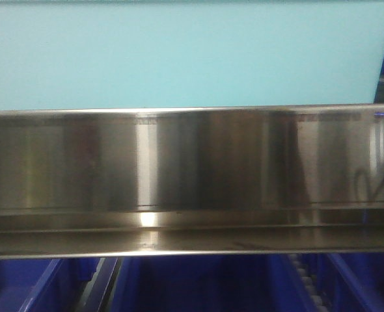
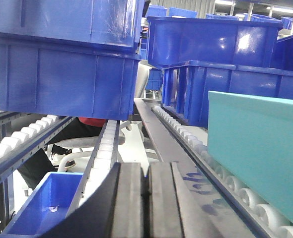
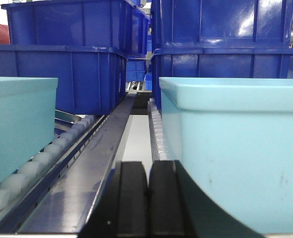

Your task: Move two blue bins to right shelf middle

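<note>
Ahead, left fingers point(image 2: 129, 201), right fingers point(image 3: 132, 198) closed empty, narrow rail point(image 3: 103, 163) between blue bins point(image 3: 62, 74)

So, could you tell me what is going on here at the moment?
Nothing is held. The left pincer and right pincer, both shut and empty, point along a roller shelf. Stacked blue bins sit further back on it, with teal bins nearer the pincers.
</note>
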